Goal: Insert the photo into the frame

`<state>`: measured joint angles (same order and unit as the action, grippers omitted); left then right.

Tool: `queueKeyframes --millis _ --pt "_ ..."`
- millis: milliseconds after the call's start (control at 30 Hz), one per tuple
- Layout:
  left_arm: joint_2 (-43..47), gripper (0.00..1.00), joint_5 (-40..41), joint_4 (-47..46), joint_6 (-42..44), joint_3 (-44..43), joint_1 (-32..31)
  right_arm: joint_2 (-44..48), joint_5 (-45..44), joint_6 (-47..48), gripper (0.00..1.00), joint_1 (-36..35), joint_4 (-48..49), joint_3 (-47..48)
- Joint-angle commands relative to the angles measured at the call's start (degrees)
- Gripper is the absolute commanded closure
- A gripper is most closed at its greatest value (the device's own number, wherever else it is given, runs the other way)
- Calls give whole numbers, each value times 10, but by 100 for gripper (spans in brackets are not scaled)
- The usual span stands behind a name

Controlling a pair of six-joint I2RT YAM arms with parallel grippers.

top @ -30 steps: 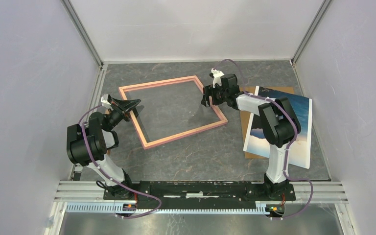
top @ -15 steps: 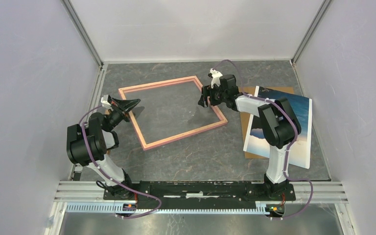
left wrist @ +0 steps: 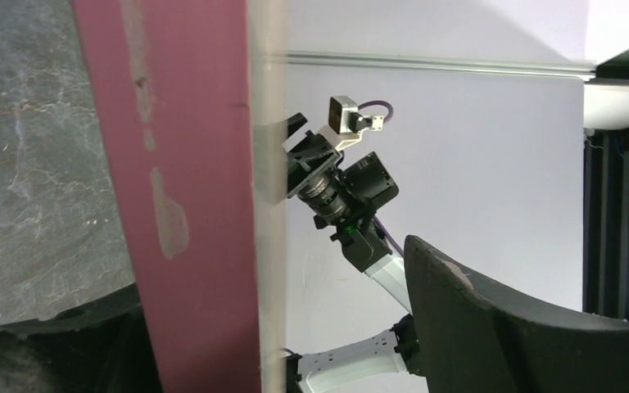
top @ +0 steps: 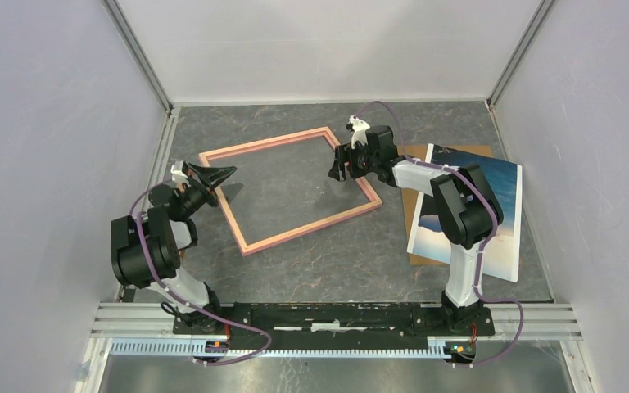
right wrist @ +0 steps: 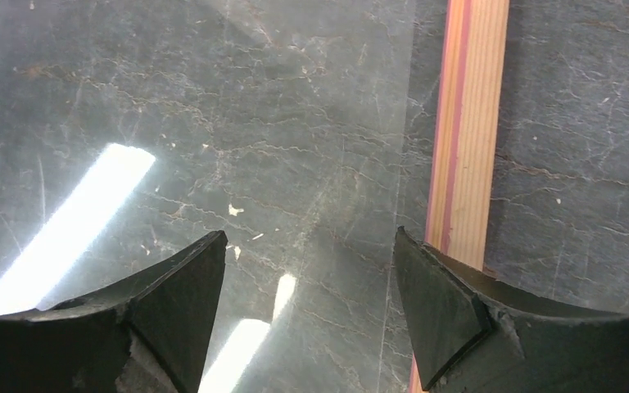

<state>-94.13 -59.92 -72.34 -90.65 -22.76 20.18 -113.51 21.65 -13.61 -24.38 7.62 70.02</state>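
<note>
At the left, the left end effector [top: 223, 173] sits at the left rail of the frame [top: 311, 223]. In the left wrist view the pink rail [left wrist: 188, 164] runs between its spread fingers, and the dark finger [left wrist: 491, 327] on one side stands clear of the wood, so nothing is pinched. The frame is tilted, with its left side raised, over the grey marbled worktop [top: 319, 270]. The right end effector [top: 337, 169] hovers over the frame's right side just inside the rail. Its fingers are spread wide and hold nothing, and one fingertip [right wrist: 442, 303] is over the pale orange rail [right wrist: 467, 123]. Further right, the photo [top: 504, 188] lies on a brown backing board [top: 416, 151] outside the frame, partly hidden by the right arm
</note>
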Motion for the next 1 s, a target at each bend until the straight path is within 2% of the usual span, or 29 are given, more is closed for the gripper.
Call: queueKeyframes --millis 0,100,133,433,633,733,833,967 --pt "71 14 11 239 174 -33 0 26 -29 24 18 -3 -13 14" --pt "112 10 36 452 307 -75 1 21 -49 37 17 -1 -32 24" --pt "120 9 41 487 327 -82 1 20 -53 39 17 1 -36 24" --pt "110 5 61 569 372 -101 1 50 -60 49 14 8 -45 18" --pt "141 4 146 763 487 -156 0 61 -62 50 13 13 -44 8" --pt "143 5 139 784 489 -170 1 57 -65 49 12 16 -42 7" --pt "151 11 125 784 490 -179 1 44 -63 38 11 27 -39 5" --pt "160 14 86 743 471 -177 1 30 6 -1 11 49 13 -18"
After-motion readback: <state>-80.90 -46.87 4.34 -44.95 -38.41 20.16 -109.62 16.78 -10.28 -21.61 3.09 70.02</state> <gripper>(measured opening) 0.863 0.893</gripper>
